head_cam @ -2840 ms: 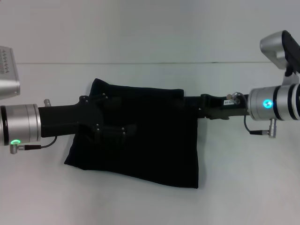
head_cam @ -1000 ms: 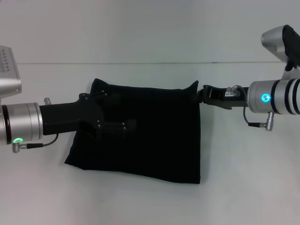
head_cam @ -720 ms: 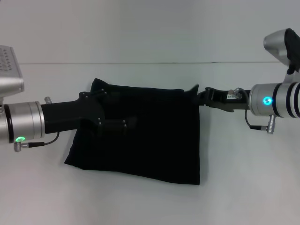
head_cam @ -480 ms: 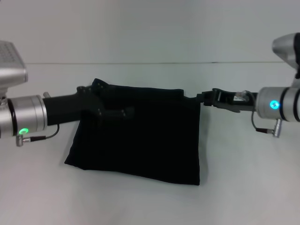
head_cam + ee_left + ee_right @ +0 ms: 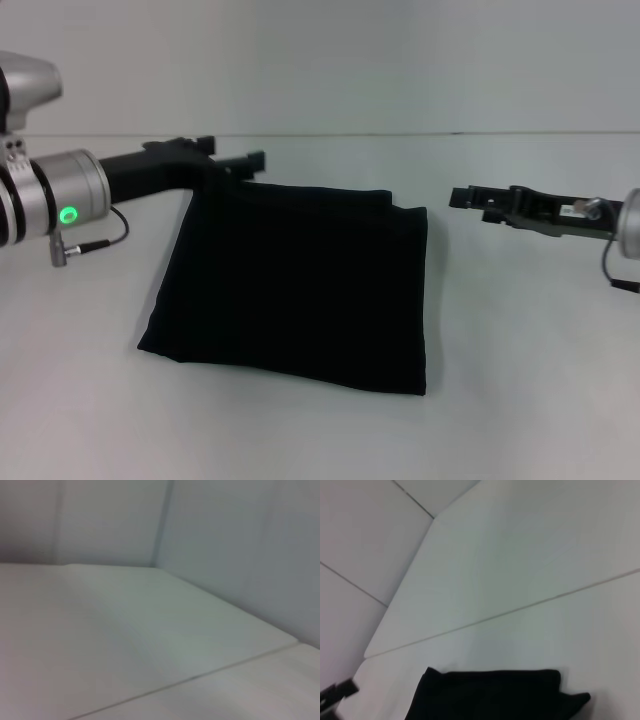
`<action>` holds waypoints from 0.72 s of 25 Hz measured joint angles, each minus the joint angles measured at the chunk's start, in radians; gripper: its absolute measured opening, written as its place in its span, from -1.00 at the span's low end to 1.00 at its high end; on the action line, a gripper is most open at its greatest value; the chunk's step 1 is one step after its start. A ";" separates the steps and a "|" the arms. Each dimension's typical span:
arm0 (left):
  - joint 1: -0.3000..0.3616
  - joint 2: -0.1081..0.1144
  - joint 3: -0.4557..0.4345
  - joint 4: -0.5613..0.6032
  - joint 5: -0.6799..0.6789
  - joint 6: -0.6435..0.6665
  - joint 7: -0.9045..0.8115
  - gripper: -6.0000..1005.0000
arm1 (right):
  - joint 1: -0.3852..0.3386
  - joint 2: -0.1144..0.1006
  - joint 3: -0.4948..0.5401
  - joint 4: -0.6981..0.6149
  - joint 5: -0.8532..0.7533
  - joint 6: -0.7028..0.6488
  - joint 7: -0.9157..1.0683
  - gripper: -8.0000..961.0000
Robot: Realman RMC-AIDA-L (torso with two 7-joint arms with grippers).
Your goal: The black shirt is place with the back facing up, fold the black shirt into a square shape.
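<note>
The black shirt [image 5: 295,285] lies folded into a rough square in the middle of the white table, plain black side up, with no lettering showing. Its far edge also shows in the right wrist view [image 5: 490,695]. My left gripper [image 5: 232,152] hovers at the shirt's far left corner, open and empty, raised off the cloth. My right gripper [image 5: 458,197] is to the right of the shirt's far right corner, apart from it and holding nothing. The left wrist view shows only table and wall.
The white table [image 5: 520,350] reaches back to a pale wall; its far edge runs across the head view [image 5: 400,134]. The left gripper's tip shows in a corner of the right wrist view [image 5: 335,692].
The right gripper let go of the shirt's far right corner and drew back to the right. The left gripper moved back over the shirt to its far left corner.
</note>
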 joint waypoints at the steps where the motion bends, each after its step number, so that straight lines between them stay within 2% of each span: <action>1: -0.004 0.004 0.000 -0.003 0.000 -0.022 -0.037 0.86 | -0.004 -0.009 0.000 0.000 -0.001 -0.014 0.000 0.39; 6: -0.005 0.014 0.000 -0.003 0.002 -0.067 -0.117 0.86 | -0.008 -0.046 -0.008 0.007 -0.022 -0.082 0.015 0.83; 10: 0.019 0.017 -0.011 0.020 0.003 -0.056 -0.114 0.86 | 0.011 -0.060 -0.015 0.008 -0.106 -0.143 0.093 0.81; 12: 0.030 0.018 -0.011 0.037 0.003 -0.047 -0.108 0.86 | 0.023 -0.060 -0.017 0.011 -0.146 -0.157 0.126 0.81; 18: 0.052 0.013 -0.013 0.070 -0.004 -0.031 -0.082 0.86 | 0.083 -0.036 -0.019 0.074 -0.213 -0.147 0.165 0.79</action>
